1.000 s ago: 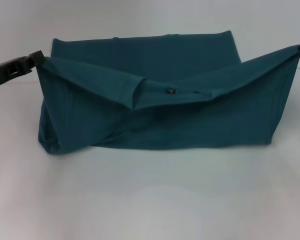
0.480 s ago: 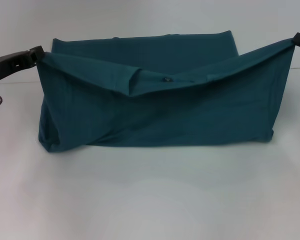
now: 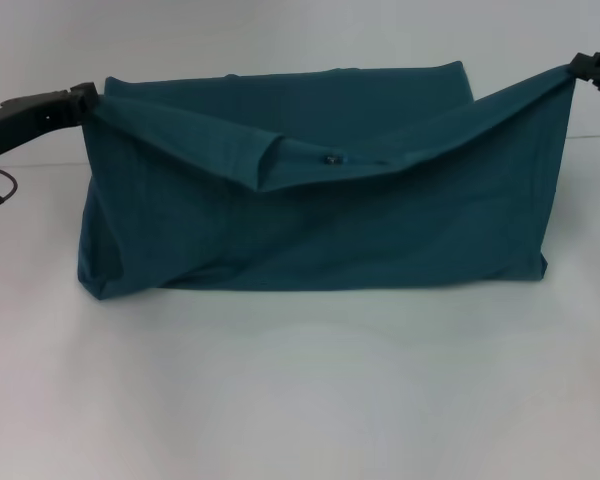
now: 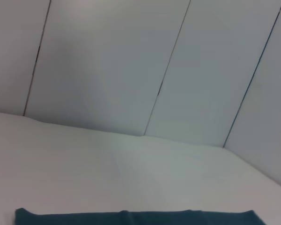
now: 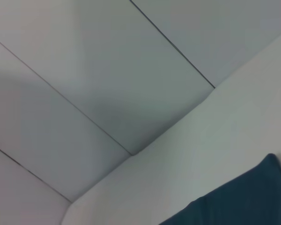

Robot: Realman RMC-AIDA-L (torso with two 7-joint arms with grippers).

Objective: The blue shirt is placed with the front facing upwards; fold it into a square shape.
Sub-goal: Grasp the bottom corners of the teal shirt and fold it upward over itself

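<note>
Grippers raised: left gripper point(image 3: 88, 100) and right gripper point(image 3: 572, 68) fingers each pinch an upper corner of the dark teal-blue cotton shirt point(image 3: 310, 220), lower fold on white table point(image 3: 300, 390).

The shirt point(image 3: 320, 220) lies on the table point(image 3: 300, 400); the left gripper point(image 3: 83, 100) holds its left corner, the right gripper point(image 3: 577, 68) its right corner.

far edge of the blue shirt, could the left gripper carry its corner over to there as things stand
Probably yes. The left gripper holds a lifted corner of the blue shirt, the right gripper the other. Only flat shirt and bare table lie between them and the far edge.
</note>
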